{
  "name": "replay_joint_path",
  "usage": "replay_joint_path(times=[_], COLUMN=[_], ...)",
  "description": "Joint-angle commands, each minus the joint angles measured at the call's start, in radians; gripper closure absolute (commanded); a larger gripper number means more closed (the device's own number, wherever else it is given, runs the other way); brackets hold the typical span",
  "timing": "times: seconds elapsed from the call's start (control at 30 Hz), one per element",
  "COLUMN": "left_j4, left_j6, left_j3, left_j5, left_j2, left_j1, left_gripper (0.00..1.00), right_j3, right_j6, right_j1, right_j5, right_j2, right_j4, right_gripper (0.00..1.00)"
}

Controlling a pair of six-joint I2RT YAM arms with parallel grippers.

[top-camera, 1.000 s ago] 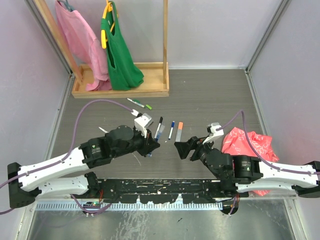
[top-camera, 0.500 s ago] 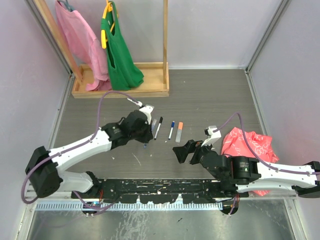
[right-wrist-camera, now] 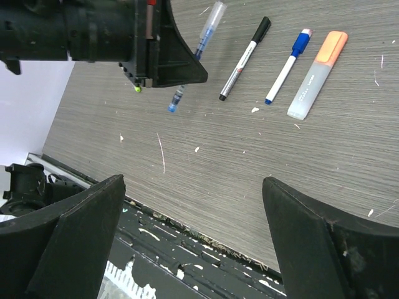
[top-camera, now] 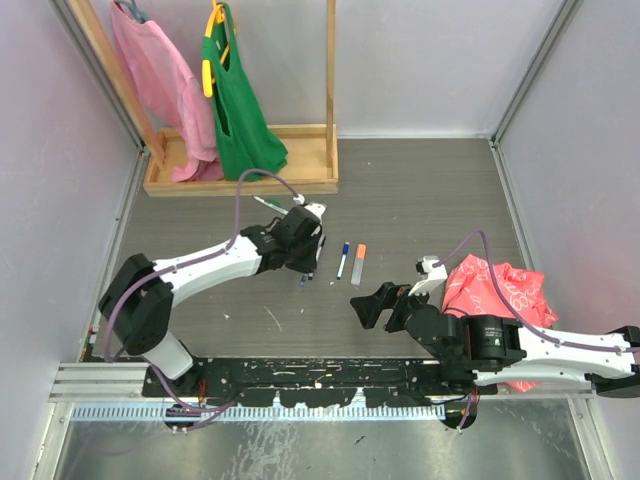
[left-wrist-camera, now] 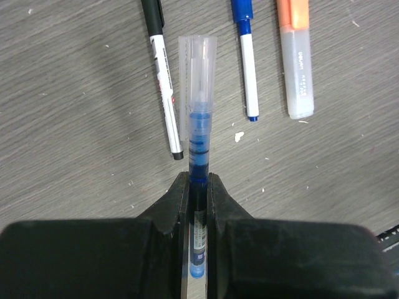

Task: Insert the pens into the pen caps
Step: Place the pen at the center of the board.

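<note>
Gripping the blue pen point(left-wrist-camera: 198, 156) by its tail, the left gripper point(left-wrist-camera: 198, 187) is pressed tight on the barrel. The pen's clear cap point(left-wrist-camera: 197, 68) points to 12 o'clock in the left wrist view, near the table centre.

Risk: the long overhang may let the pen pivot and strike the black pen point(left-wrist-camera: 163, 75) just beside it at 3 o'clock in the top view.

The right gripper point(top-camera: 372, 305) hangs spread and empty at 5 o'clock.

A pink shirt point(top-camera: 160, 90) and a green tank top hang into the wooden tray point(top-camera: 240, 185) at 11 o'clock.
</note>
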Motion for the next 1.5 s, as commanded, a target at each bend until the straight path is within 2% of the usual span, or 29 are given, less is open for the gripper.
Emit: replay_joint_path(times=[0.0, 0.27, 0.63, 0.87, 1.3, 1.47], left_j4=[0.044, 0.05, -0.015, -0.059, -0.052, -0.055], left_j6=[-0.034, -0.125, -0.232, -0.211, -0.179, -0.175], left_j3=[0.066, 0.149, 0.269, 0.327, 0.33, 0.336], left_j5=[0.001, 0.027, -0.027, -0.056, -0.059, -0.056], left_j2=[0.053, 0.175, 0.318, 0.379, 0.421, 0.44], left_j1=[0.001, 0.002, 0.0, 0.0, -0.002, -0.004], left_gripper=[1.0, 1.0, 1.0, 1.0, 1.0, 0.95], right_j3=[0.008, 0.005, 0.016, 0.009, 0.004, 0.0], right_j6=[0.04, 0.113, 0.189, 0.203, 0.224, 0.229], right_j1=[0.002, 0.003, 0.001, 0.002, 0.002, 0.002], right_j5=[0.033, 0.06, 0.088, 0.09, 0.103, 0.104], right_j2=[-0.014, -0.024, -0.032, -0.047, -0.039, -0.04], right_j4=[-0.017, -0.067, -0.143, -0.158, -0.166, -0.168], right_gripper=[0.03, 0.04, 0.03, 0.03, 0.03, 0.03])
